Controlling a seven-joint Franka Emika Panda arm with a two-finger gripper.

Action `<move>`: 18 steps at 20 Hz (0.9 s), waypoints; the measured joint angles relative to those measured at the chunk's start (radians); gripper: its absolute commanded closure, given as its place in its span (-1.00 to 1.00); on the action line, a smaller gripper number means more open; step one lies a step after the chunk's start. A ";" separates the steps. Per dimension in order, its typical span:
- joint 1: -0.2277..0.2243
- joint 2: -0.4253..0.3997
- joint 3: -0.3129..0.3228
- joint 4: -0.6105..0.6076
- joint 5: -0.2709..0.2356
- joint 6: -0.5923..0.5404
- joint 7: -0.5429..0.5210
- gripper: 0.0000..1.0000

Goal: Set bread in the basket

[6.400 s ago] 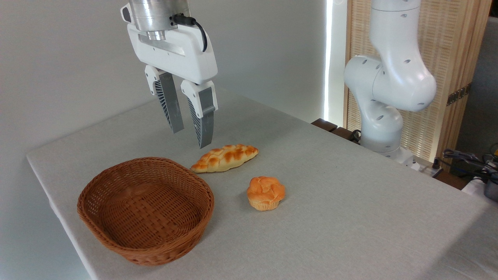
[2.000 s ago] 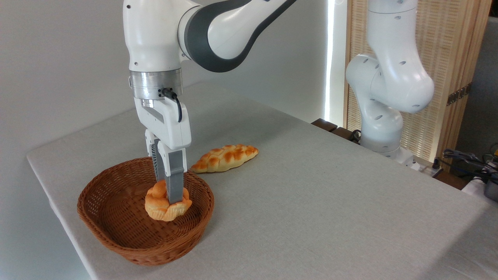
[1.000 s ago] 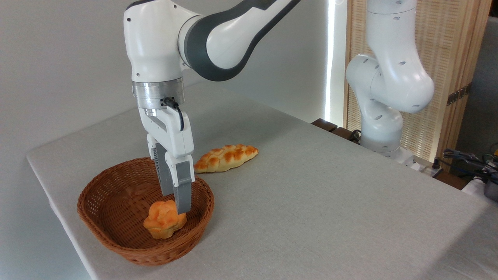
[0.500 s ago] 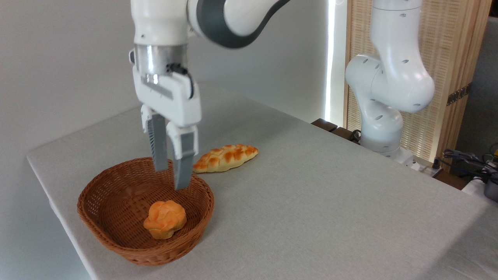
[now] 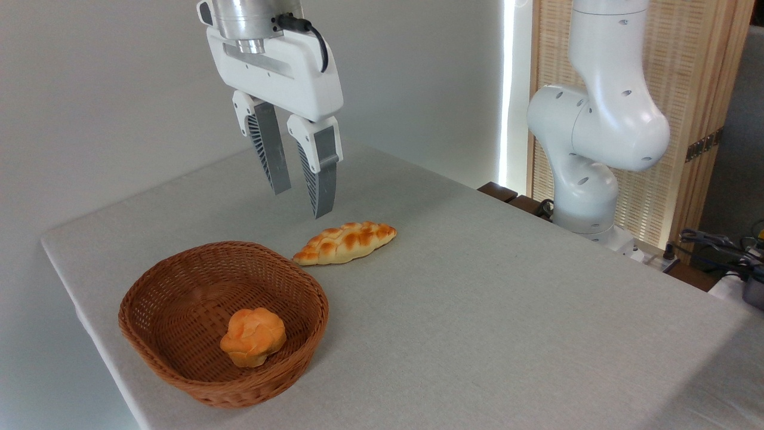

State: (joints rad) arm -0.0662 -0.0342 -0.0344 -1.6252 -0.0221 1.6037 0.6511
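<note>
The small round orange-golden bread lies inside the basket, on its woven floor toward the right side, tipped a little on its side. That basket, a wide shallow oval of reddish-brown wicker, sits at the front left of the table. My gripper hangs high above the table, up and to the right of the basket's far rim. Its two grey fingers are apart and nothing is between them.
A long braided golden loaf lies on the grey table just beyond the basket's right rim, below the gripper. The arm's white base stands at the back right, with cables at the far right edge.
The gripper let go of the bread in the basket, then rose and swung right and back. The bread has stayed where it dropped.
</note>
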 measured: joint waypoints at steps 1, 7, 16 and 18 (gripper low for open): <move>0.000 0.010 -0.004 0.014 0.000 -0.012 0.000 -1.00; 0.007 0.036 -0.008 0.037 0.036 -0.023 0.000 -1.00; 0.014 0.036 0.018 0.040 0.038 -0.023 0.001 -1.00; 0.014 0.036 0.018 0.040 0.038 -0.023 0.001 -1.00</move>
State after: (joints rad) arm -0.0522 0.0014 -0.0162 -1.5848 0.0159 1.5808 0.6516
